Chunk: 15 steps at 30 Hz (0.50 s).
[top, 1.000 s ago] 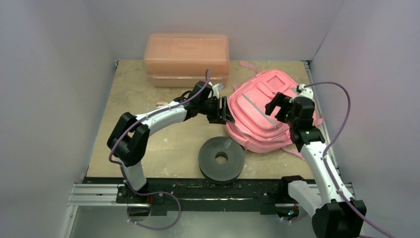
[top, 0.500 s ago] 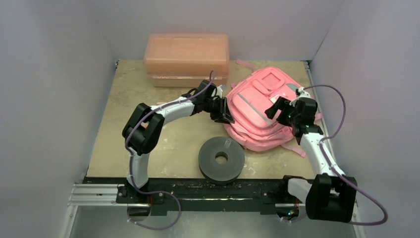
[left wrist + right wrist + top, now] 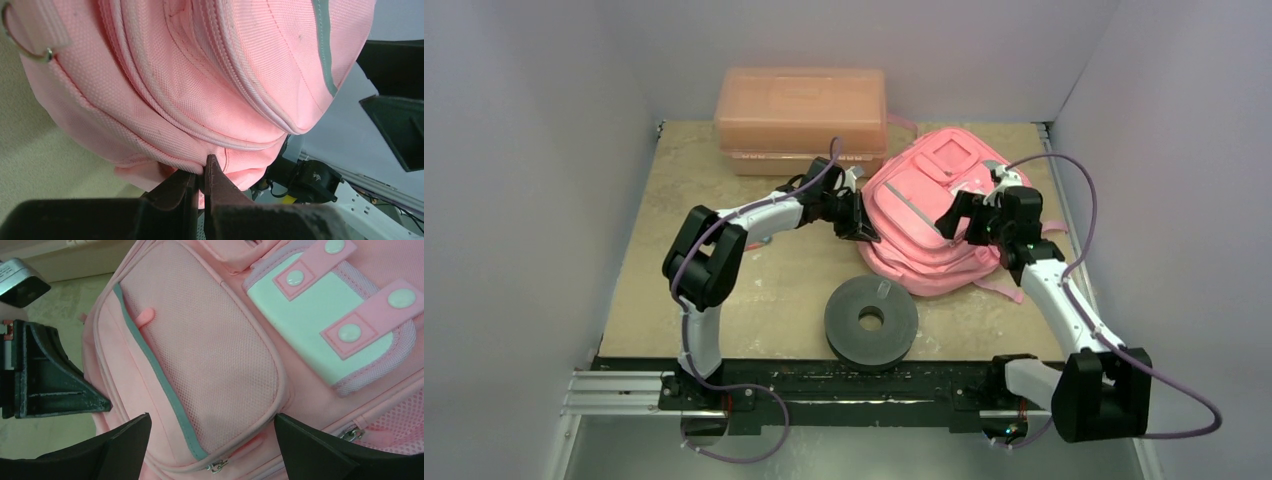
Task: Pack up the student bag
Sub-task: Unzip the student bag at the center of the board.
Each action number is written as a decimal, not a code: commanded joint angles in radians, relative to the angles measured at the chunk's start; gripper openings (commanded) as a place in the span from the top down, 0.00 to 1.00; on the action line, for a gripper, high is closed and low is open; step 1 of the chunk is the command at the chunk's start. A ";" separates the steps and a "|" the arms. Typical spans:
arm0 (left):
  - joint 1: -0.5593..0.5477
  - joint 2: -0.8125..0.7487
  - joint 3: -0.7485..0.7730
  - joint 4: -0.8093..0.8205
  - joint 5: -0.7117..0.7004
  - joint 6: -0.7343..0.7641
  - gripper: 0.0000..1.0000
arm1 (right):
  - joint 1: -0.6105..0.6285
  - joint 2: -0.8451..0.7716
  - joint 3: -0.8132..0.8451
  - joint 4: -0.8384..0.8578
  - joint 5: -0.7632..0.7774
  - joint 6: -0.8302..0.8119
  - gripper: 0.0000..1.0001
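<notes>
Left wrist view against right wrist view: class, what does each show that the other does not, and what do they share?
Only the left wrist view: a metal ring on a strap. Only the right wrist view: a pale flap with two snap tabs. Both: the left gripper at the edge of the student bag, the pocket with grey trim, the right gripper open over the pocket, pink bag fabric and a patch of the table.

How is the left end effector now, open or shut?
Shut: the left end effector pinches the student bag fabric, fingers together.
</notes>
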 commanded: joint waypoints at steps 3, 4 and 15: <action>0.003 -0.032 0.048 0.029 0.093 0.017 1.00 | 0.009 -0.124 -0.192 0.209 -0.207 -0.013 0.04; 0.002 -0.031 0.050 0.030 0.097 0.014 1.00 | 0.006 -0.121 -0.205 0.233 -0.221 -0.014 0.04; -0.002 -0.054 0.009 0.073 0.109 -0.017 1.00 | 0.033 -0.148 -0.177 0.046 -0.252 -0.012 0.27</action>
